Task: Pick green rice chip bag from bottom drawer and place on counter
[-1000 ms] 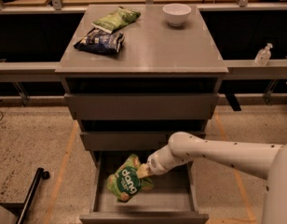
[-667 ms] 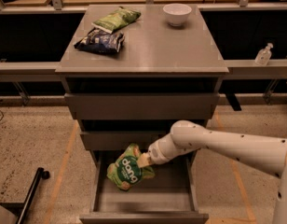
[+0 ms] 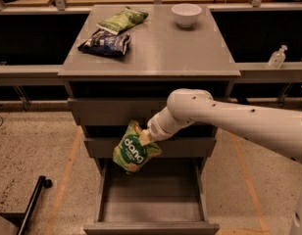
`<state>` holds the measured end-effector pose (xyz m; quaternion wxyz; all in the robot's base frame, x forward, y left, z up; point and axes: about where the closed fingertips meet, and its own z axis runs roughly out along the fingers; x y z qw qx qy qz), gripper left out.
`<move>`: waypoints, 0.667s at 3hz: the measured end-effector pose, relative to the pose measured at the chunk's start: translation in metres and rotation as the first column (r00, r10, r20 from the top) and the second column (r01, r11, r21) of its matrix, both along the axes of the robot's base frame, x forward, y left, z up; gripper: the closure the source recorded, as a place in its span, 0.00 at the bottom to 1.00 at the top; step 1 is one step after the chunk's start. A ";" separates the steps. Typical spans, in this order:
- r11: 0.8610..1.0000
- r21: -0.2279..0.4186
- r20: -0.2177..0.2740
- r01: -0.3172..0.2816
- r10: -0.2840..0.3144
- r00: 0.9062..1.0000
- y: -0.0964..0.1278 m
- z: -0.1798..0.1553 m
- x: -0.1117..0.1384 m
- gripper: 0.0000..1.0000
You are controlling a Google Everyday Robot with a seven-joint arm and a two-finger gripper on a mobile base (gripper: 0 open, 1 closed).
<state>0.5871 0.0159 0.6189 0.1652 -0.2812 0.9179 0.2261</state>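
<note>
Up from the drawer's floor since a second ago, the green rice chip bag (image 3: 133,152) now hangs in the air before the middle drawer front (image 3: 190,146). It is pinched at the middle of its top edge by the gripper (image 3: 143,137), which is clamped on the crinkled edge at the end of the white arm (image 3: 239,119) reaching in from 3 o'clock. Directly below, at 6 o'clock, the bottom drawer (image 3: 151,226) stands pulled out. Up at 12 o'clock the worktop (image 3: 190,53) carries a pale green bag (image 3: 122,19) and a dark blue bag (image 3: 105,43) toward 11 o'clock, and a white bowl (image 3: 186,13) toward 1 o'clock. The pick looks done and the carry is under way; the next move calls for more lift, out past the worktop's overhanging edge, then a reach over its bare near half before release.
</note>
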 end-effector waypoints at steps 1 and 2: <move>1.000 0.013 -0.007 -0.013 0.013 1.000 0.002 -0.003 -0.001 1.00; 0.997 0.051 0.004 -0.062 0.062 0.998 0.014 0.005 -0.003 1.00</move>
